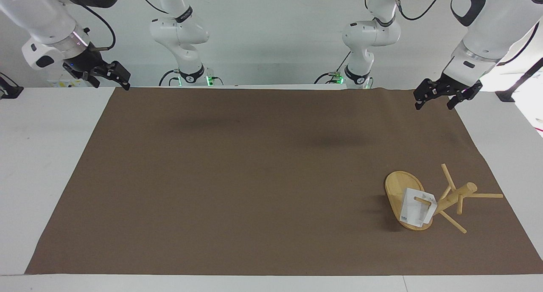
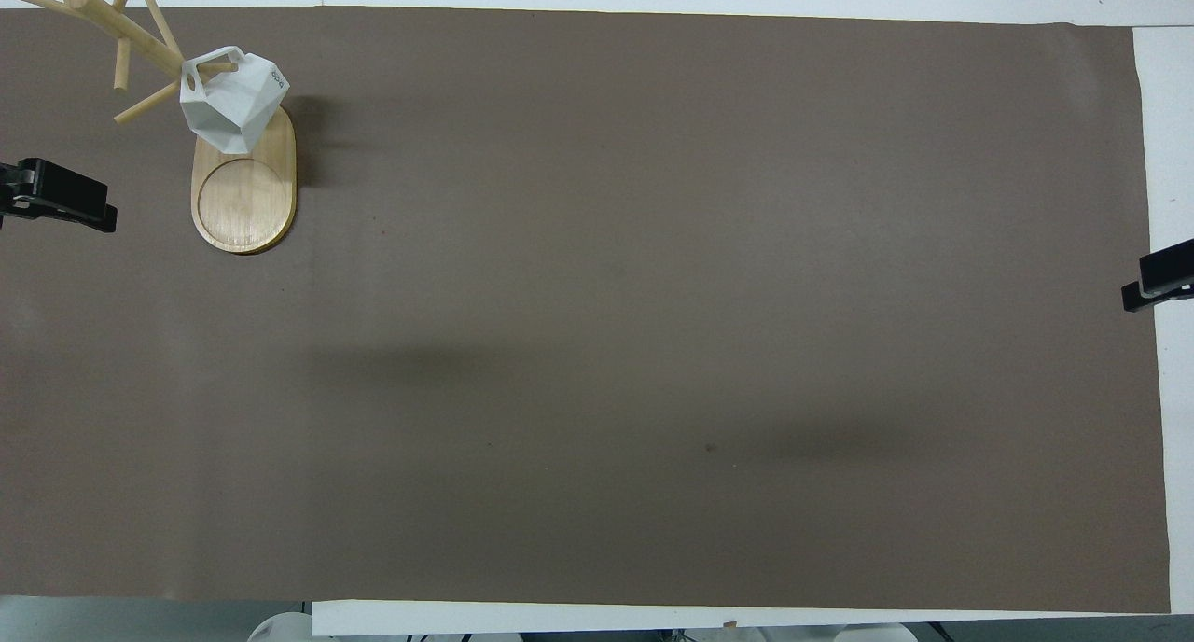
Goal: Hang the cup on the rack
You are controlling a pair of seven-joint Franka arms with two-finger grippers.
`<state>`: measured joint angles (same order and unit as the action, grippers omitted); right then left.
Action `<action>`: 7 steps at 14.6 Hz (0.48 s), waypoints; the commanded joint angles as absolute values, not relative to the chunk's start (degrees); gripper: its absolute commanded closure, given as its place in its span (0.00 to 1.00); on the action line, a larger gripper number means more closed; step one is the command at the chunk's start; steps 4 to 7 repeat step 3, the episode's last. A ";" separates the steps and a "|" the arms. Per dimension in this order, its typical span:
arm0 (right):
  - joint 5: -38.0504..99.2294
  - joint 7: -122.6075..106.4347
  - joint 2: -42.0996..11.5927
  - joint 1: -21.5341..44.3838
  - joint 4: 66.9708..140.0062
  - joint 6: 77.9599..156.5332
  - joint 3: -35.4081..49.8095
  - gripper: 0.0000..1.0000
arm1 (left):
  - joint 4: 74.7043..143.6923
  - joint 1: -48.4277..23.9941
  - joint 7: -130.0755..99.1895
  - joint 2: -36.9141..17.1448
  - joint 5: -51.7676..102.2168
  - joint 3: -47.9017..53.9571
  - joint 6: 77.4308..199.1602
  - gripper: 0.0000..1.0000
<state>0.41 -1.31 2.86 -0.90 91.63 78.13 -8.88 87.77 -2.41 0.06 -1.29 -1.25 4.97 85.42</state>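
- The white table (image 1: 51, 164) carries a large brown paper-like mat (image 1: 254, 177) that covers most of its top; bare white margins show at both ends and along the edge farthest from the robots.
- A pale grey-white wall (image 1: 275, 37) stands at the robots' end, with two more white arm bases (image 1: 186, 41) mounted along the table edge there, small green lights at their feet.
- The light bamboo mug rack with an oval flat base, round post and thin pegs (image 1: 407, 190) sits on the mat toward the left arm's end of the table, far from the robots. It stands upright on its base.
- The small white faceted plastic cup with a holed side handle (image 1: 418, 208) hangs on one of the rack's pegs, the peg through the handle hole, its body over the base (image 2: 244, 199).
- The left claw (image 1: 437, 100) is raised over the middle of the mat's edge at its own end, its fingers spread apart and holding nothing.
- The right claw (image 1: 111, 74) is up in the air over the mat's edge at its own end; its fingers are apart.
- Soft grey shadows lie across the middle of the mat.
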 commanded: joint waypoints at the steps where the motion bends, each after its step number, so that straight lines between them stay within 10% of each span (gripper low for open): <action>1: 0.53 -0.35 3.25 -1.32 92.55 79.28 -8.61 0.00 | 83.76 -2.73 1.05 -3.34 -2.11 4.57 82.44 0.00; 7: 0.53 -0.44 3.25 -1.32 92.55 78.93 -8.53 0.00 | 83.76 -2.72 1.05 -3.34 -1.85 4.57 82.88 0.00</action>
